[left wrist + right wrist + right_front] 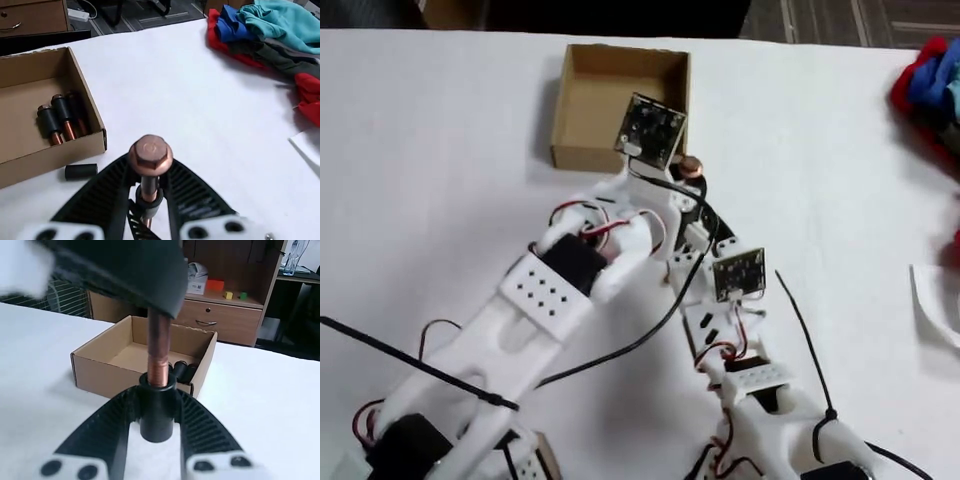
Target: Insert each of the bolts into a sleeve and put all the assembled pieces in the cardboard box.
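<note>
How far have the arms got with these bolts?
Done: at least two assembled pieces lie in the cardboard box. In hand: the left gripper holds a bolt, its tip inside the sleeve held by the right gripper. Left: boxing that pair; a loose sleeve lies beside the box.

Copper bolt (150, 156), hex head, held in my left tool (150, 166); threaded end sits in the mouth of black sleeve (157, 412), gripped by my right tool (156, 393). Cardboard box (30, 165) open, assembled pieces (60, 120) lying together inside near one wall. Loose sleeve (81, 171) on its side on bench (200, 100), just beside box.
</note>
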You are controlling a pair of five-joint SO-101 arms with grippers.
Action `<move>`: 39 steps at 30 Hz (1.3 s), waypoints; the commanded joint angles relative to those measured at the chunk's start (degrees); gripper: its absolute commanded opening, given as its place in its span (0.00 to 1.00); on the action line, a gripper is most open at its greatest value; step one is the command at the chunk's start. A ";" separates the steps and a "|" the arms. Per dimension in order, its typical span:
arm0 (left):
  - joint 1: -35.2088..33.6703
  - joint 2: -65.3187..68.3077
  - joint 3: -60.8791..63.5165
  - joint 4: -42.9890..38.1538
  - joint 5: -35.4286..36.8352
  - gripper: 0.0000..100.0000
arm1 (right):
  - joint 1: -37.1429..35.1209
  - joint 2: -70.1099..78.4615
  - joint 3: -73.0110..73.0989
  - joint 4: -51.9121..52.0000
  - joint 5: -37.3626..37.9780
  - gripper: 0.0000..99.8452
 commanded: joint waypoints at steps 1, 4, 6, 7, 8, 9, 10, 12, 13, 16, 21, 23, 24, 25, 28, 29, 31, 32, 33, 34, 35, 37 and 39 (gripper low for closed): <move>0.62 -2.73 -1.89 0.09 0.26 0.03 | -0.04 -2.15 -2.20 0.04 0.44 0.02; 0.62 -2.29 -1.54 0.26 0.26 0.03 | -0.04 -2.24 -2.20 0.04 0.44 0.02; 0.70 -2.29 -0.13 -0.09 0.26 0.03 | -0.04 -2.24 -2.20 0.04 0.35 0.02; 0.79 -2.29 0.66 -0.09 0.26 0.03 | -0.04 -2.24 -2.20 0.04 0.35 0.02; 0.79 -2.29 1.27 0.00 0.26 0.03 | -0.04 -2.24 -2.20 0.04 0.35 0.02; 0.70 -2.29 1.98 -0.09 0.26 0.03 | -0.04 -2.24 -2.20 0.04 0.35 0.02; 0.70 -2.29 2.42 -0.09 0.26 0.03 | -0.04 -2.24 -2.20 0.04 0.35 0.02; 0.70 -2.29 2.77 -0.09 0.26 0.03 | -0.13 -2.24 -2.20 0.04 0.35 0.02; 0.70 -2.29 2.77 0.09 0.26 0.03 | -0.13 -2.24 -2.20 0.04 0.35 0.02; 0.70 -2.29 2.42 0.00 -0.26 0.03 | -0.13 -2.24 -2.20 0.04 0.35 0.02; 0.70 -2.55 2.42 0.26 -6.51 0.12 | -0.13 -2.24 -2.20 0.04 0.35 0.02; 0.62 -2.64 2.42 0.26 -6.68 0.18 | -0.13 -2.24 -2.20 0.04 0.35 0.02; 0.62 -2.64 2.42 0.26 -6.68 0.19 | -0.13 -2.24 -2.20 0.04 0.35 0.02; 0.62 -2.64 2.42 0.26 -6.68 0.20 | -0.13 -2.24 -2.20 0.04 0.35 0.02; 0.62 -2.73 2.42 0.26 -6.95 0.20 | -0.13 -2.24 -2.20 0.04 0.35 0.02; 0.62 -2.73 2.42 0.26 -7.03 0.20 | -0.13 -2.24 -2.20 0.04 0.35 0.02; 0.62 -2.73 2.33 0.26 -7.03 0.20 | -0.13 -2.24 -2.20 0.04 0.35 0.02; 0.62 -2.73 1.89 0.53 -7.03 0.20 | -0.13 -2.24 -2.20 0.04 0.35 0.02; 0.62 -2.73 1.54 1.23 -7.03 0.20 | -0.13 -2.24 -2.20 0.04 0.35 0.02; 0.62 -2.73 0.92 1.93 -7.03 0.20 | -0.13 -2.24 -2.20 0.04 0.35 0.02; 0.53 -2.73 0.22 2.90 -7.12 0.20 | -0.13 -2.24 -2.20 0.04 0.35 0.02; -0.97 -2.73 -1.45 4.66 -7.12 0.20 | -0.13 -2.24 -2.11 0.04 0.35 0.02; -2.64 -2.73 -2.77 5.63 -7.12 0.20 | -0.13 -2.24 -2.11 0.04 0.35 0.02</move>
